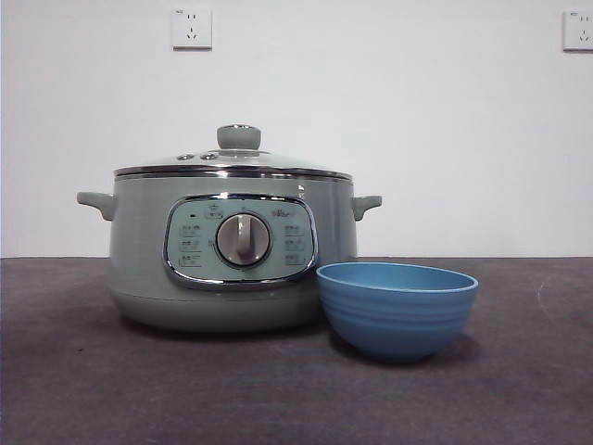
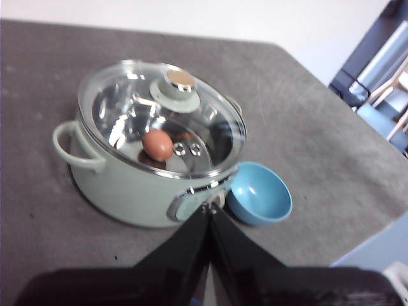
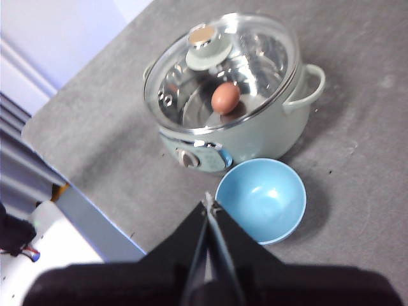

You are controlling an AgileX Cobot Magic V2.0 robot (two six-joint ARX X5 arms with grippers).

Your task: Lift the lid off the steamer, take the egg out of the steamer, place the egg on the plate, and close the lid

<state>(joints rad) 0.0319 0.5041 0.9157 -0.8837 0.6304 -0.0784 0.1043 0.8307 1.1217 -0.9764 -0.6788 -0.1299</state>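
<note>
Front view: the steamer [image 1: 232,255] stands on the grey table [image 1: 83,389] with the lid [image 1: 233,165] seated flat on its rim, knob [image 1: 238,137] upright at centre; the plate [image 1: 397,309], a blue bowl, sits just beside the pot's base, apparently touching or nearly so; neither arm shows here, so you have nothing yet begun; expect the smooth round knob to slip if you pinch it off-centre

Left wrist view: the left gripper [image 2: 209,210] hangs well above the pot with its jaws pressed together, holding nothing; the egg [image 2: 157,145], reddish-brown, rests inside under the glass, off to one side of the knob; note that you must spread the jaws before descending, or the tips will strike the knob or glass

Right wrist view: the right gripper [image 3: 209,205] is likewise pressed together and empty, hovering high on the bowl's side of the pot; the egg lies nearly beneath the knob; because the bowl stands so close, a lid swung low or a careless reach could knock it away; the egg, being round, may roll or crack if you squeeze too hard
</note>
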